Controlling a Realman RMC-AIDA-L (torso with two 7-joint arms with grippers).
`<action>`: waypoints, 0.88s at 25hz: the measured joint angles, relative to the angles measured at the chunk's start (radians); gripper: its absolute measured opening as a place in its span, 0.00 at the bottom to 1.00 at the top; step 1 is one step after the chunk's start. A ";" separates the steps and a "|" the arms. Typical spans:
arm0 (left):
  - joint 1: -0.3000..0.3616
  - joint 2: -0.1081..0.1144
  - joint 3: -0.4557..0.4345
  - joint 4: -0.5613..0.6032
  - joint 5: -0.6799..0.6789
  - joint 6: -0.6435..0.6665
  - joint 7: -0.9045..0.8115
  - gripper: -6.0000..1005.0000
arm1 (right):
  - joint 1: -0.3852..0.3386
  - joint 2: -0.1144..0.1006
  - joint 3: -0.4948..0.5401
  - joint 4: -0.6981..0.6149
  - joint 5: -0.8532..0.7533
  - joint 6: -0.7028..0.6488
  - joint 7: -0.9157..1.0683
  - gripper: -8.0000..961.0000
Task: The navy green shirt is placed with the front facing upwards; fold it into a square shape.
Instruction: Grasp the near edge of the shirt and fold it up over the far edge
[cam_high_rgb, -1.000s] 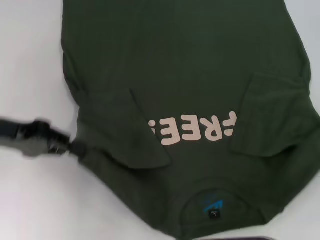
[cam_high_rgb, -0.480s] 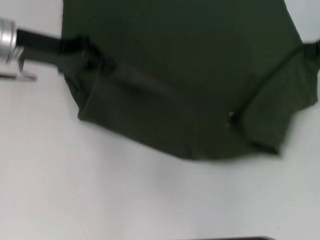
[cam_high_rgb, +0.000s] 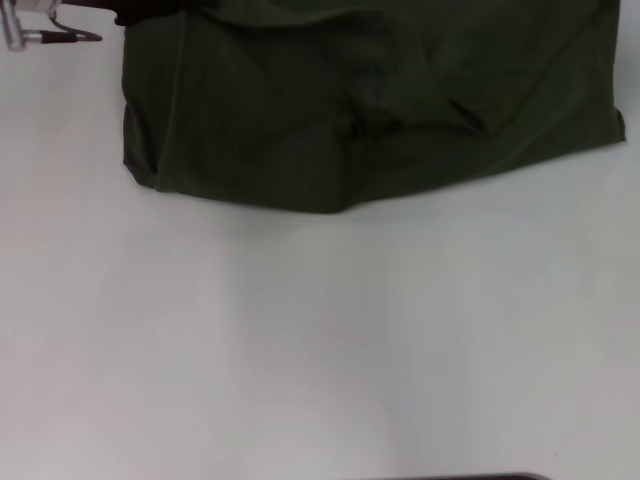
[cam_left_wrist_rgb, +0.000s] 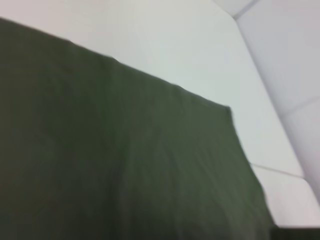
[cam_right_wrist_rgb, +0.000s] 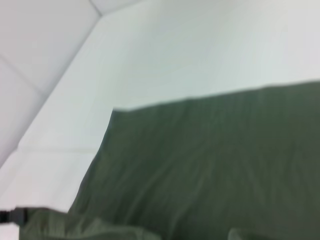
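Folded away from the robot since a second ago, the shirt (cam_high_rgb: 370, 110) hides its lettering; left hand (cam_high_rgb: 40, 25) sits beside its corner, grip unreadable. Next, release and smooth the fold.

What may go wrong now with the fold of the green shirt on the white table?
1. The navy green shirt's near folded edge runs slanted and bulges, so the square may come out skewed.
2. Wrinkles near the middle may get pressed in.
3. The left gripper sits at the far corner; releasing there might let the layer slip.

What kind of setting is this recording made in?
Probably a lab or test bench: a plain white table, white panelled walls behind it, and only the navy green shirt laid out.
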 joint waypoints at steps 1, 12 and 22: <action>0.000 -0.004 0.016 0.005 0.000 -0.037 -0.005 0.01 | 0.000 0.009 -0.001 0.002 0.006 0.026 0.000 0.11; 0.039 -0.048 0.041 0.031 -0.001 -0.288 0.021 0.01 | -0.050 0.107 -0.015 0.036 0.019 0.301 -0.022 0.13; 0.019 -0.081 0.063 0.033 -0.020 -0.386 0.089 0.01 | -0.029 0.130 -0.049 0.132 0.024 0.469 -0.098 0.14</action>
